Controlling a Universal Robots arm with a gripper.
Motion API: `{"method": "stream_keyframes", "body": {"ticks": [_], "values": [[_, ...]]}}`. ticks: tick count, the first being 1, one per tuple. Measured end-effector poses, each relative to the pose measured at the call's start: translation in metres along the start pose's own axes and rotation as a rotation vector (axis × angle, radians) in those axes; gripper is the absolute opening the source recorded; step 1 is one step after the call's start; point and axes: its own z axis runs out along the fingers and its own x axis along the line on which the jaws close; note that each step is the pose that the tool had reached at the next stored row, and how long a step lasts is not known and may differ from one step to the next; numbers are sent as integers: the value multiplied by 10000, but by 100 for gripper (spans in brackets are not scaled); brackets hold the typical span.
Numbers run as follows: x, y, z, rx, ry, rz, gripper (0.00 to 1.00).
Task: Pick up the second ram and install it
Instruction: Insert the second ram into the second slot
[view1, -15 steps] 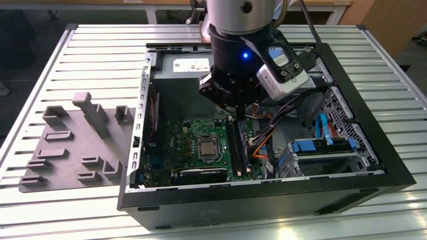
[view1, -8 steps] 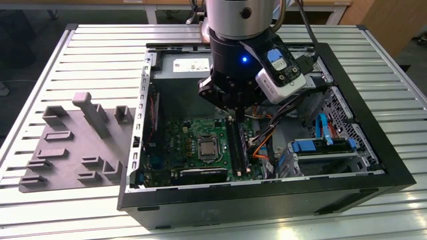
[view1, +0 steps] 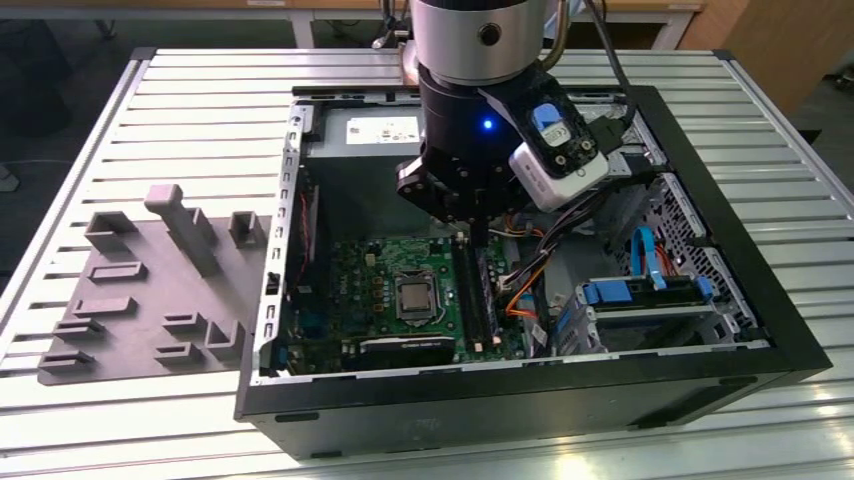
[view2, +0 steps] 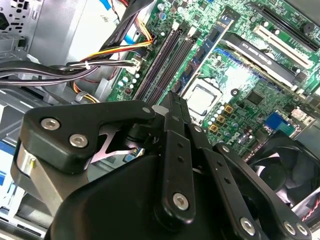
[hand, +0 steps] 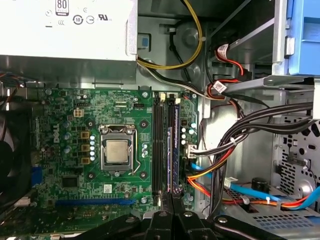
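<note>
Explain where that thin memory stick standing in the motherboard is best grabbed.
Probably take the second ram by its upper long edge, pinched across its flat faces, coming straight down from above. It stands on edge in a slot of the motherboard, with cables crowding one side.

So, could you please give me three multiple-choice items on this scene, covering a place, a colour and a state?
1. Where is the gripper? A over a cardboard box; B inside the computer case, above the motherboard; C parked against a wall.
2. What colour is the motherboard? A green; B red; C white.
3. The computer case is: A shut by a panel; B lying open, insides exposed; C wrapped in cloth.
Answers: 1 B, the exterior view shows it down between the case walls; 2 A, it is green in every view; 3 B, the motherboard and cables are in plain sight.
</note>
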Motion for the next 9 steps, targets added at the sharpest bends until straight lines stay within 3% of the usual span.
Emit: {"method": "stream_keyframes", "body": {"ticks": [9], "values": [[7, 10, 56, 4, 0, -1, 11]]}}
